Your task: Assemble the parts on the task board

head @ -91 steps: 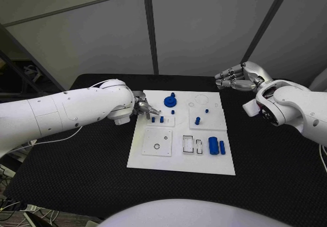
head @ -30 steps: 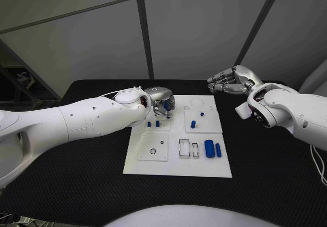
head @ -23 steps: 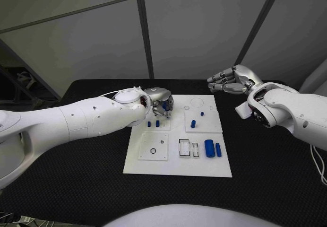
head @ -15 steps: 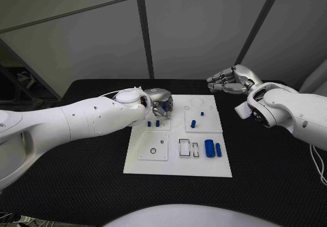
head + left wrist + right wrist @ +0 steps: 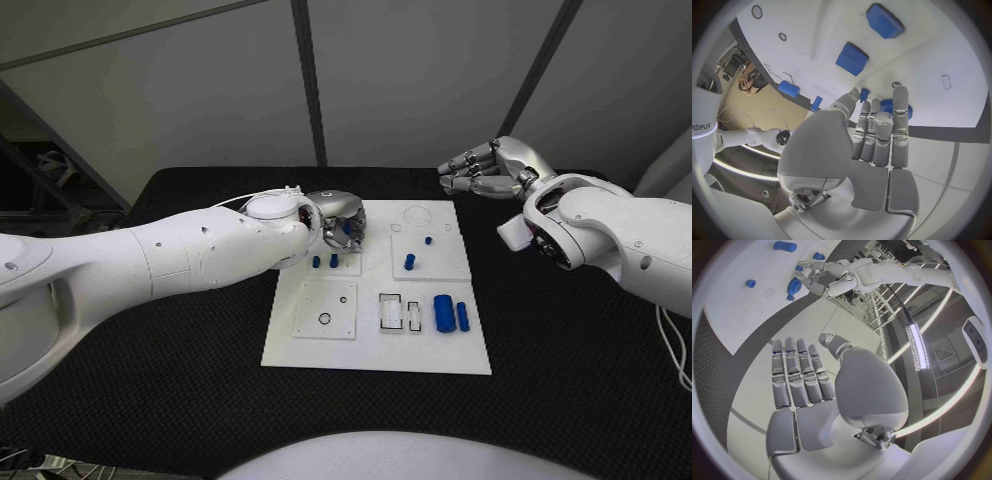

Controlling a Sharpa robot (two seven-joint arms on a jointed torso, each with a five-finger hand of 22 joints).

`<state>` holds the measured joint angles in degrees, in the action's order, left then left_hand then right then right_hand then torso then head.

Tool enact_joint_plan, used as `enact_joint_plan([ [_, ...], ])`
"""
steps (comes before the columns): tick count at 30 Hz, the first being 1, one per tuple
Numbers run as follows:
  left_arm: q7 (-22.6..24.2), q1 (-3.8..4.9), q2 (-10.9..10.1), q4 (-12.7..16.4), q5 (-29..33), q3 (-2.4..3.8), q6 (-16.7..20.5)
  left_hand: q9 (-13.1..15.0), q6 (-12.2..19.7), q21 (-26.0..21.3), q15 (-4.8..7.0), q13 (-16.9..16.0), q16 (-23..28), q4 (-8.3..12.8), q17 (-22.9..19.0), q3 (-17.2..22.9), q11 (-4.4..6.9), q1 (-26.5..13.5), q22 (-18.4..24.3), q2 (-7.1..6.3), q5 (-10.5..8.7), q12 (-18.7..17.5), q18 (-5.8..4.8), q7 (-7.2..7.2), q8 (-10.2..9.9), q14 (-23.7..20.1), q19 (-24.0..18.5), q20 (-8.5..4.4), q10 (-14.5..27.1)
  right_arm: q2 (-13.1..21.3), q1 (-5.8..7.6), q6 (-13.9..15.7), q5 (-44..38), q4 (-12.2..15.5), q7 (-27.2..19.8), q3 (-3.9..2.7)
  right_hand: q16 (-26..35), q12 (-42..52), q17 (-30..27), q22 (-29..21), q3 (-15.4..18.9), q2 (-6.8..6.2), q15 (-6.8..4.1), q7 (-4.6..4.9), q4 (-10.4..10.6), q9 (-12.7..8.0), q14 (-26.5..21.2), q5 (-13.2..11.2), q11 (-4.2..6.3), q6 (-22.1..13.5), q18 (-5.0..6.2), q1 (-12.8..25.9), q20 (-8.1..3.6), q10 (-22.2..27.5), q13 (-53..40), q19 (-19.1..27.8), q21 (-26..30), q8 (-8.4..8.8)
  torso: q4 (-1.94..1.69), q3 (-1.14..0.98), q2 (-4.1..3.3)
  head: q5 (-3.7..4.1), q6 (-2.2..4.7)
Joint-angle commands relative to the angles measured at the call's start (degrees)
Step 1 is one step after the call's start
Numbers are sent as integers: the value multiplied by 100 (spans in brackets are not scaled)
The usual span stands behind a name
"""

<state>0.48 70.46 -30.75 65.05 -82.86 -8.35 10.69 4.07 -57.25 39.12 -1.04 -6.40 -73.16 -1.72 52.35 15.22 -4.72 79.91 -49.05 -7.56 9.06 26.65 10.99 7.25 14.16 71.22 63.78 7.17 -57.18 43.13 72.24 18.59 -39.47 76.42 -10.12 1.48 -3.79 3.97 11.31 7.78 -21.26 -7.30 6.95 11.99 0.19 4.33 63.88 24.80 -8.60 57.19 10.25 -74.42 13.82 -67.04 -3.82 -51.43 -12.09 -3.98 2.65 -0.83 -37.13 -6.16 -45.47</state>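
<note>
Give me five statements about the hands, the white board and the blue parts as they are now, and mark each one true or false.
1. The left hand is over the far left part of the task board. True.
2. The right hand holds a blue part. False: it holds nothing and sits off the board, past its far right corner.
3. A large blue cylinder lies beside a thinner blue bar on the near right of the board. True.
4. The left hand's fingers are at a round blue gear. True, as the left wrist view shows.
5. All blue parts lie off the board on the black table. False: those visible are on the board.
</note>
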Motion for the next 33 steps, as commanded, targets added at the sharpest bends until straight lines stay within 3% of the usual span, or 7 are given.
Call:
enact_joint_plan([
  [1, 74, 0, 8, 5, 56, 2, -121, 2, -58, 147, 16, 23, -91, 15, 97, 97, 7, 79, -138, -10, -20, -50, -97, 8, -53, 90, 55, -20, -70, -7, 10, 14, -11, 10, -53, -3, 4, -21, -8, -6, -12, 16, 2, 24, -19, -2, -10, 28, -4, -22, 27, -39, -5, 51, 8, -44, 39, 4, 2, 0, -2, 5, -1],
  [8, 76, -15, 10, 17, 140, 2, -214, 0, -131, 678, 42, 96, -323, 96, 377, 419, 22, 179, -615, -15, -22, -192, -176, 44, -139, 316, 267, -48, -223, -14, 10, 9, -11, 2, -52, -3, 4, -18, -10, -8, -13, 21, 2, 27, -18, -1, -9, 29, -5, -20, 26, -38, -5, 49, 7, -47, 42, 2, 3, -1, 0, 11, -10],
  [15, 86, -24, 8, 18, 174, 2, -253, 1, -185, 919, 44, 142, -409, 162, 450, 646, 20, 223, -853, -8, -49, -310, -208, 61, -203, 386, 330, -55, -316, -23, 10, 4, -11, -4, -52, -3, 4, -17, -10, -8, -14, 21, 2, 27, -18, -1, -9, 29, -5, -19, 26, -38, -5, 49, 7, -48, 42, 1, 1, 1, 1, 8, -15],
  [28, 187, -36, -64, 70, 465, 7, -71, 6, -332, 1481, 44, 193, -556, 411, 616, 1120, 0, 358, -1388, 48, -103, -580, -280, 127, -334, 567, 494, -66, -588, -22, 10, 9, -11, -9, -57, -3, 4, -17, -10, -8, -14, 21, 2, 27, -18, -1, -9, 29, -5, -19, 26, -38, -5, 49, 7, -48, 42, 1, -2, 2, 0, 13, -4],
  [31, 207, -37, -110, 119, 515, 29, -39, 6, -349, 1530, 43, 195, -569, 436, 625, 1161, -1, 346, -1442, 43, -105, -620, -284, 132, -354, 583, 500, -65, -614, -18, 10, 10, -11, -9, -58, -3, 4, -17, -10, -8, -14, 21, 2, 27, -18, -1, -9, 29, -5, -19, 26, -38, -5, 49, 7, -48, 42, 1, -3, 1, -1, -7, 0],
  [33, 219, -38, -142, 155, 553, 96, -20, 5, -353, 1533, 42, 197, -565, 445, 608, 1174, -3, 335, -1451, 38, -107, -639, -282, 134, -365, 580, 491, -64, -622, -18, 10, 11, -11, -8, -60, -3, 4, -17, -10, -8, -14, 21, 2, 27, -18, -1, -9, 29, -5, -19, 26, -38, -5, 49, 7, -48, 42, 1, -2, 0, 1, -5, 10],
])
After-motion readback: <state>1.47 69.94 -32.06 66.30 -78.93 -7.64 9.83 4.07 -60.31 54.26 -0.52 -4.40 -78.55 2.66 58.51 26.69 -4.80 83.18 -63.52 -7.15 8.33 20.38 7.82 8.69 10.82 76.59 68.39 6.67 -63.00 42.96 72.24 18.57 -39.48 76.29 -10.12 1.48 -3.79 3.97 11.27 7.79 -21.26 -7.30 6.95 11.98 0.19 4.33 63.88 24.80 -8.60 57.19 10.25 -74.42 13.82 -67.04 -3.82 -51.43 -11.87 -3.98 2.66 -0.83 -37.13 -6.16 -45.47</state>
